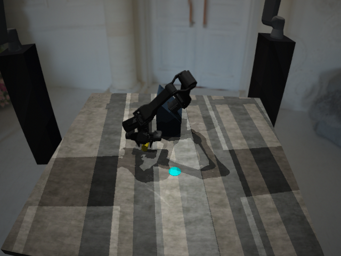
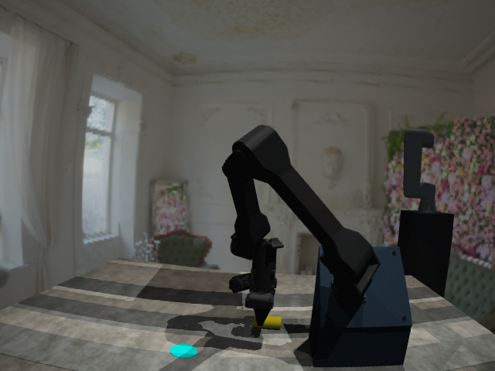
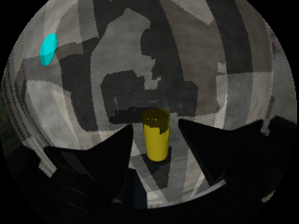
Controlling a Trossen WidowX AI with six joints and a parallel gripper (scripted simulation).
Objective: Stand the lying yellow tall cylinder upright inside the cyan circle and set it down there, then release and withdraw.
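— How do the jaws stand?

— Spread wide, gripping nothing, tips down close to the table (image 1: 248, 176), one finger on each side of the yellow tall cylinder (image 3: 155, 137).

— And the cylinder?

— Lying flat on the table, right between the two fingers, apparently touching neither.

— The cyan circle (image 1: 175, 171)?

— Well off from the jaws, on the table's open side away from the arm's dark blue base (image 2: 384, 319).
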